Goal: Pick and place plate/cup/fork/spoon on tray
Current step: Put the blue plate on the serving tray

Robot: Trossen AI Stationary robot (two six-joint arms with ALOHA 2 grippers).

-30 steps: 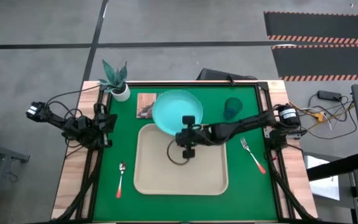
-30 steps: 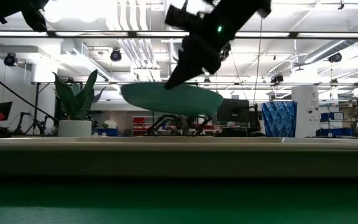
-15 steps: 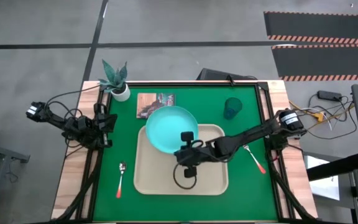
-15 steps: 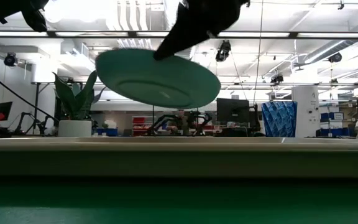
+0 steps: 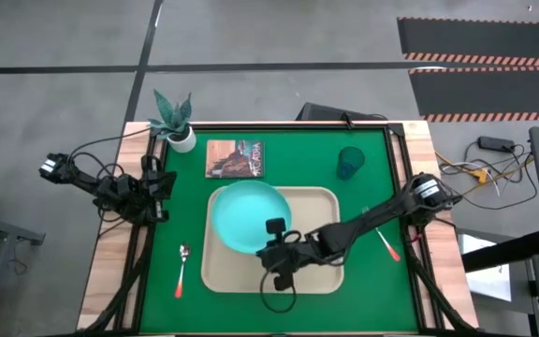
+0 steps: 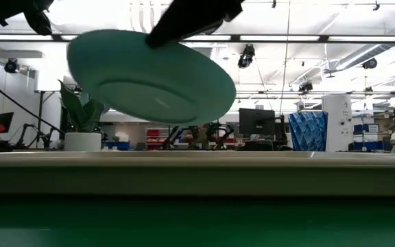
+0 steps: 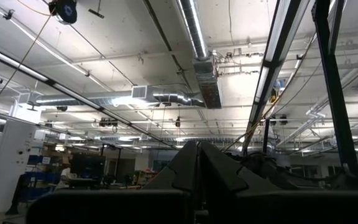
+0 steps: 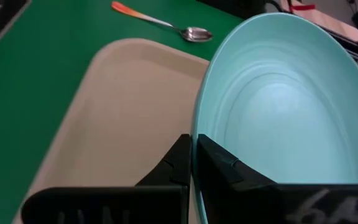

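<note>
My right gripper (image 5: 274,234) is shut on the round turquoise plate (image 5: 246,215), which hangs over the left part of the beige tray (image 5: 316,271). In the low view the plate (image 6: 149,75) is tilted and well above the table. The spoon (image 5: 182,267) lies on the green mat left of the tray. The fork (image 5: 385,239) lies right of the tray, partly under my right arm. The dark blue cup (image 5: 350,162) stands at the far right. My left gripper (image 7: 197,163) is shut and empty, held at the table's left edge. My right gripper pinches the plate's rim (image 8: 196,146) between its two fingers, at the plate's near right side (image 5: 271,227). One finger lies on the plate's inner side, the other on its outer side. The fingers come slanting from the table's right. The plate is lifted clear of the tray and tilted.
A brown picture card (image 5: 235,157) lies on the mat beyond the tray. A white pot with a green plant (image 5: 174,122) stands at the far left corner. My left arm (image 5: 129,192) rests at the table's left edge. The tray's right half (image 5: 321,215) is bare.
My right gripper has carried the plate toward the table's near edge and a little left, from over the picture card and the tray's far rim to over the tray's left part. The plate stays lifted and has tipped more steeply.
</note>
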